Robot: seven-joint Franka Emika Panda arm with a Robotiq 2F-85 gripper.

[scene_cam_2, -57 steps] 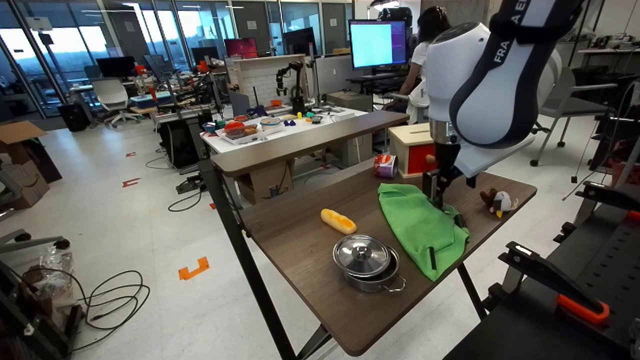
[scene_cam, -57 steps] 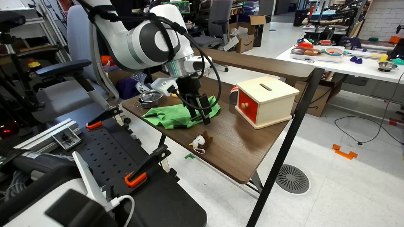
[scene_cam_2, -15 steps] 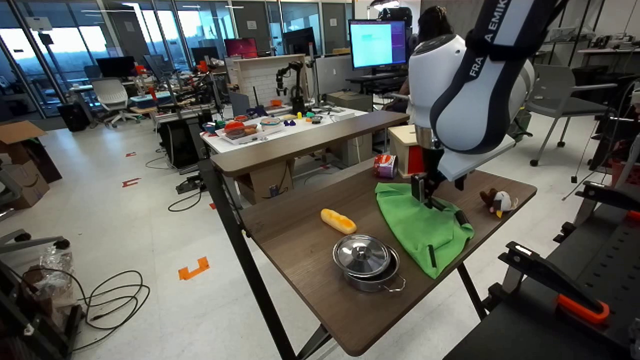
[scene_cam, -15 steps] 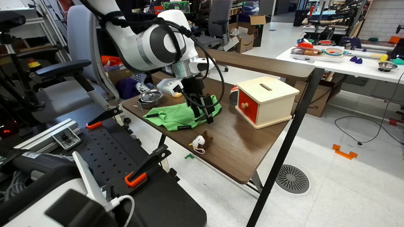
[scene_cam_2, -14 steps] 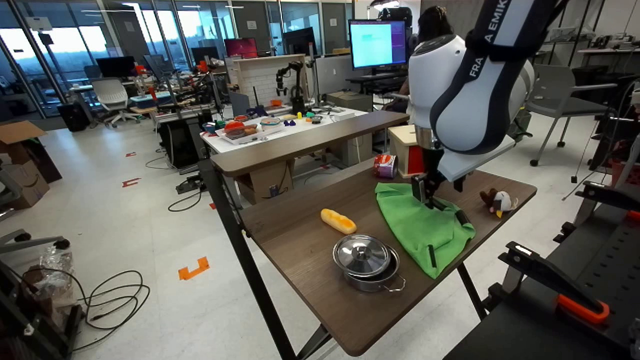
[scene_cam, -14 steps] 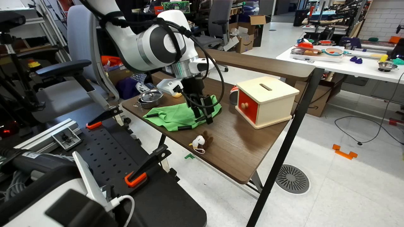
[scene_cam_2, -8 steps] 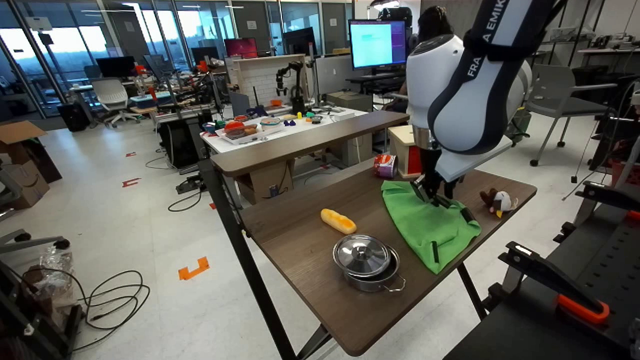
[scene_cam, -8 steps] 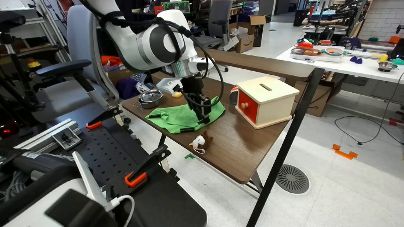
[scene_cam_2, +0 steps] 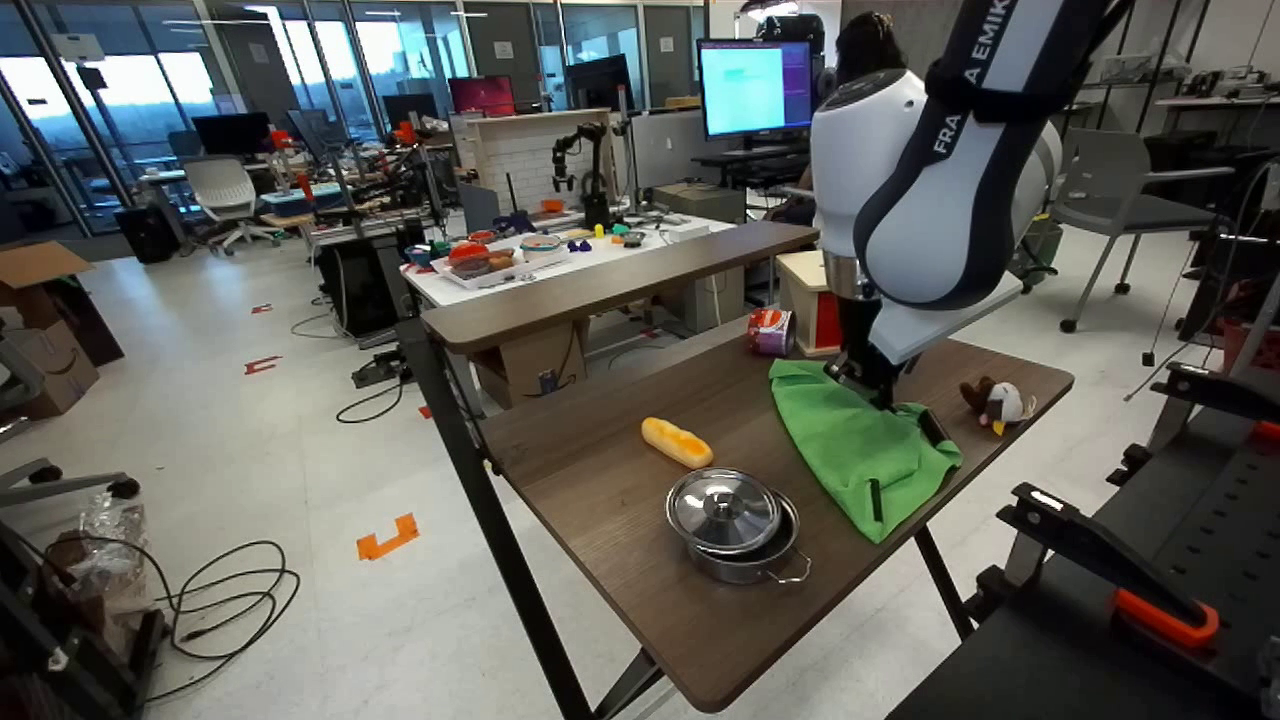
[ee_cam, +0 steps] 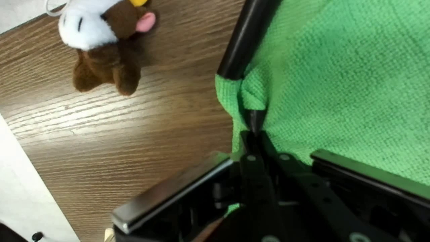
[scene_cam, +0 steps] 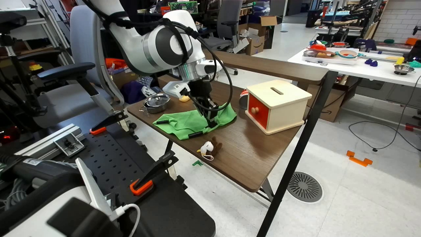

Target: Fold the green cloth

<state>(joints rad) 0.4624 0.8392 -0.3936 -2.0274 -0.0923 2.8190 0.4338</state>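
Observation:
The green cloth (scene_cam: 184, 122) lies wrinkled on the brown table in both exterior views, with black strips along its edges. In the wrist view the cloth (ee_cam: 352, 84) fills the right side, and a black strip (ee_cam: 240, 43) runs along its edge. My gripper (ee_cam: 254, 136) points down at that edge, its fingers pinched together on the tapered end of another black piece of the cloth's border. The bit between the fingertips is mostly hidden. In an exterior view the gripper (scene_cam_2: 882, 402) is low over the cloth, its tips at the cloth's surface.
A plush bird (ee_cam: 104, 50) lies beside the cloth near the table's edge. A lidded metal pot (scene_cam_2: 735, 520) and a yellow-orange bread roll (scene_cam_2: 678, 443) are on the table too. A red-and-cream box (scene_cam: 279, 105) and a red can (scene_cam_2: 770, 332) stand at the cloth's far side.
Over the last second my fingers have closed together on the cloth's black-edged border. The cloth has slid slightly towards the box, and the arm has hardly moved.

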